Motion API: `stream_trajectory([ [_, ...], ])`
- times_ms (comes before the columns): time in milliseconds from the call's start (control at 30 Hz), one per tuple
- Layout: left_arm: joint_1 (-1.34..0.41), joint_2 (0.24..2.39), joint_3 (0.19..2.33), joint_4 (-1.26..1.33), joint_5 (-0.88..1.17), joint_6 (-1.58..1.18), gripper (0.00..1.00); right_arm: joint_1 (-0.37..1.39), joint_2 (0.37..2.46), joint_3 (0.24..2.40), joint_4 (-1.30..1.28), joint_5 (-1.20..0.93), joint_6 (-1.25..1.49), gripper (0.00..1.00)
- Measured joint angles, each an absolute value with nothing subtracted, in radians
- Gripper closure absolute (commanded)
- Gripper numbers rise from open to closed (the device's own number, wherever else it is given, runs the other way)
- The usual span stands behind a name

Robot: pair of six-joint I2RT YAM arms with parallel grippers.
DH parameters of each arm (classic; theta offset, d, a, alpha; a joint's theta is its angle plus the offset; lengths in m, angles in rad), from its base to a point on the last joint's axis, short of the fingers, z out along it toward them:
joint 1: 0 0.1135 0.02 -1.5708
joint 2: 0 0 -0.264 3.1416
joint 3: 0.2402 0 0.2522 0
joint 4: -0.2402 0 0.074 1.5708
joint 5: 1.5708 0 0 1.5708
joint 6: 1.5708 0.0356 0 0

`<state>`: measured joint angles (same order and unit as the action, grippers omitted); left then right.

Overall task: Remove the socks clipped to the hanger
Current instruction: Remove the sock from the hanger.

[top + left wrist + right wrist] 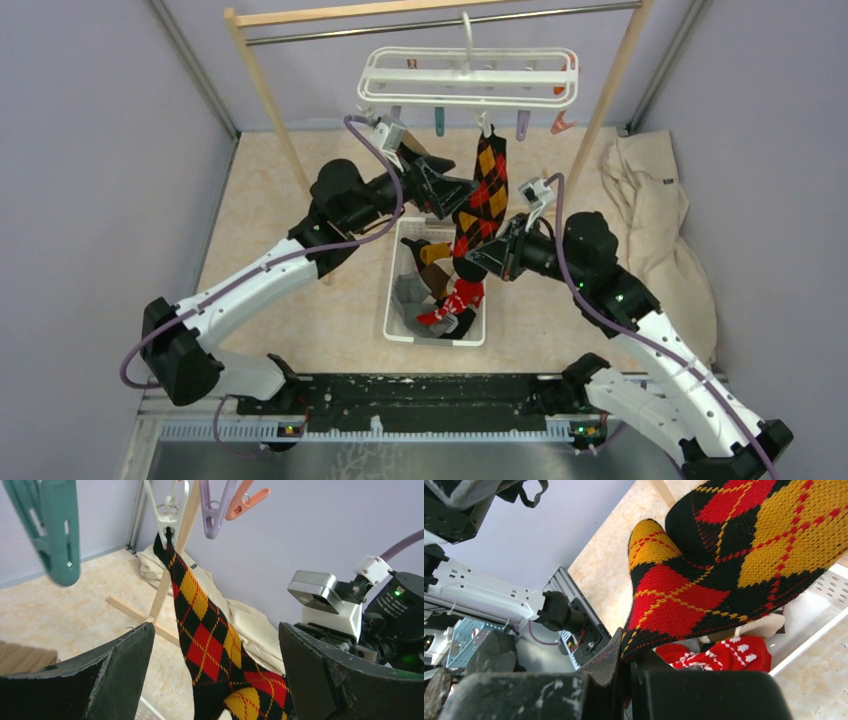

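Over beige tabletop [300,220], centre frame: hangs argyle sock [487,185], pinned by white clip [167,515] under hanger [470,72] at top. Clamped at lower end by right gripper [626,662]; flanked by left gripper [462,190], spread wide. Step: unclipping. Next: move left gripper up to clip and open it, right gripper still holding.

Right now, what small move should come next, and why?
Probably a short move of the left gripper up to the clip, to open it: the right fingers are shut on the lower end of the argyle sock, while a white clip on the hanger pinches its top. The left fingers stand open, holding nothing.
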<state>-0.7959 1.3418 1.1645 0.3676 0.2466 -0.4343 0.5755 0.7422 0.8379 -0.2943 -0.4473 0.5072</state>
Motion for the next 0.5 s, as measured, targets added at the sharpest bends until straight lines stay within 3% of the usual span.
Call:
stream_trajectory([
  [500, -0.796, 1.472, 1.288, 0.453, 0.141, -0.432, 0.01, 0.678, 0.824, 0.936, -0.372, -0.453, 0.482, 1.00],
])
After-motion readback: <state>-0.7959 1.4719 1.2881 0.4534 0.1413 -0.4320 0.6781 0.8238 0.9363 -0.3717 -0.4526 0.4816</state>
